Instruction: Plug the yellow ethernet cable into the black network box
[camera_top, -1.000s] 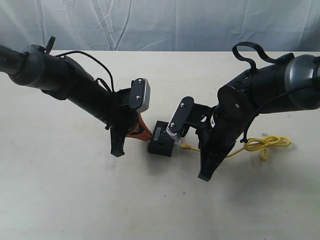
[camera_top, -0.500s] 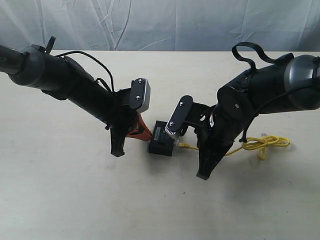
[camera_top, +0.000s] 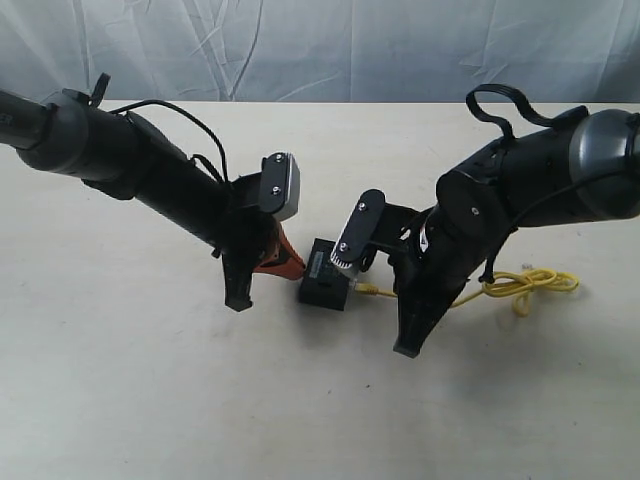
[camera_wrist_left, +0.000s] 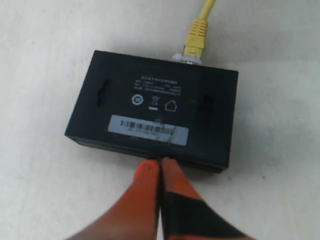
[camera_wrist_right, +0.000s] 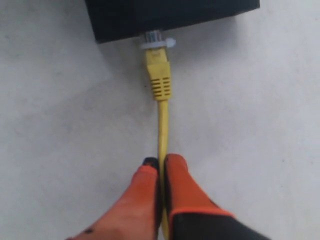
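The black network box (camera_top: 324, 276) (camera_wrist_left: 155, 107) (camera_wrist_right: 165, 15) lies flat on the pale table between both arms, its pale barcode label up. The yellow ethernet cable (camera_top: 515, 285) (camera_wrist_right: 163, 127) has its clear plug (camera_wrist_right: 156, 42) (camera_wrist_left: 192, 52) at the box's port on the side facing the right arm. My right gripper (camera_wrist_right: 161, 162) is shut on the cable a short way behind the plug. My left gripper (camera_wrist_left: 160, 167) (camera_top: 285, 262) is shut with nothing in it, its orange tips pressed against the box's opposite side. The cable's loose loops lie on the table at the right.
A pale tabletop (camera_top: 150, 400) runs all round, backed by a wrinkled white sheet (camera_top: 320, 45). The two black arms (camera_top: 150, 175) (camera_top: 500, 200) lean in over the middle.
The right gripper has edged slightly left toward the box with the cable, and the loops at the right have shifted a little. The left arm and box stay put.
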